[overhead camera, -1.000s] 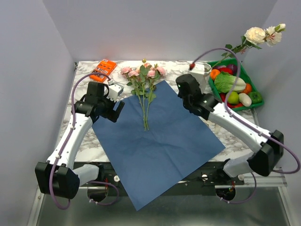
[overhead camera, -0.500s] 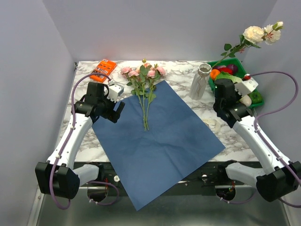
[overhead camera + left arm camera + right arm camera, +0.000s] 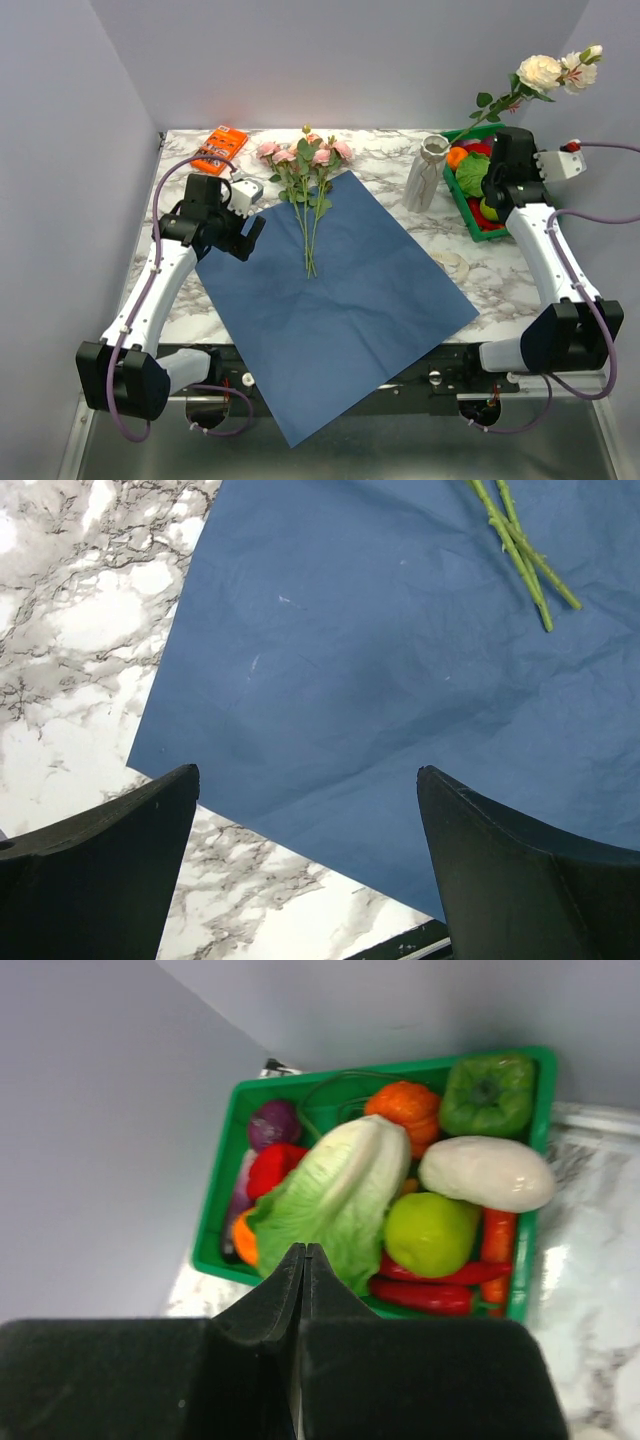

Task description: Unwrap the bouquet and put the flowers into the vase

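Bench (image 3: 500,285) state: blue wrapping paper (image 3: 340,290) lies unfolded and flat, its near corner hanging over the near edge of the bench. Pink roses (image 3: 305,155) lie loose at the far corner of the sheet, blooms on the marble toward the far edge, thin green stems (image 3: 520,555) crossing on the paper. Vase (image 3: 424,178) stands upright near the far right corner, just beside the green tray (image 3: 212,1222). One cream-white flower stem (image 3: 545,72) stands in the vase, leaning out to the right above the tray. Cream ribbon (image 3: 452,264) lies on the marble just off the paper's right corner. Orange packet (image 3: 220,146) sits at the far left corner.

Left end effector (image 3: 305,780): jaws spread wide, holding nothing, hovering over the left corner of the paper.

Right end effector (image 3: 303,1250): fingers pressed together, nothing visible between them, positioned above the tray with the lettuce (image 3: 330,1200) directly ahead.
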Controlling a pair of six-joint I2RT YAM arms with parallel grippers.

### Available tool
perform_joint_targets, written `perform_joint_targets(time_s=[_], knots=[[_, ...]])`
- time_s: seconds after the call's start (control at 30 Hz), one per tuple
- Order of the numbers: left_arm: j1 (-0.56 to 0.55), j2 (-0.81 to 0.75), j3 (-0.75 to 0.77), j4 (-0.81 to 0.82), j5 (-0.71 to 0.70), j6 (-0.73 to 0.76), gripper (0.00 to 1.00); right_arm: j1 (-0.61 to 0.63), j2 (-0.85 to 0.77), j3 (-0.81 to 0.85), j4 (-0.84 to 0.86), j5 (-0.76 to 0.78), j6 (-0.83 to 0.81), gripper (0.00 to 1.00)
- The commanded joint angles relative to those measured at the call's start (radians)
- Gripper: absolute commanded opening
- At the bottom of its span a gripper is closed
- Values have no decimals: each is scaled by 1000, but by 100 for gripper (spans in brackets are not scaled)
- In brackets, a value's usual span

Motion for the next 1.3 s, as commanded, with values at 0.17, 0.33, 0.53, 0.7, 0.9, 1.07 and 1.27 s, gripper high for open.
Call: perform_joint_targets(time_s=[0.17,0.33,0.53,0.7,0.9,1.07,1.27], knots=[[15,19,6,22,-19,22,99,-16,81,77,249,-237,44,7],[22,16,12,24,-29,29,99,-16,132,93,365,-375,-4,1],[34,10,18,24,-34,33,99,-18,178,66,570,-636,-74,1],[39,15,28,22,-25,24,99,-18,192,64,656,-822,-117,1],[39,24,35,21,-8,10,99,-16,160,48,587,-824,-191,1],[39,29,35,22,4,7,99,-15,43,-132,543,-736,-191,1],[39,35,49,16,24,-8,99,37,-64,-259,509,-771,-250,6]])
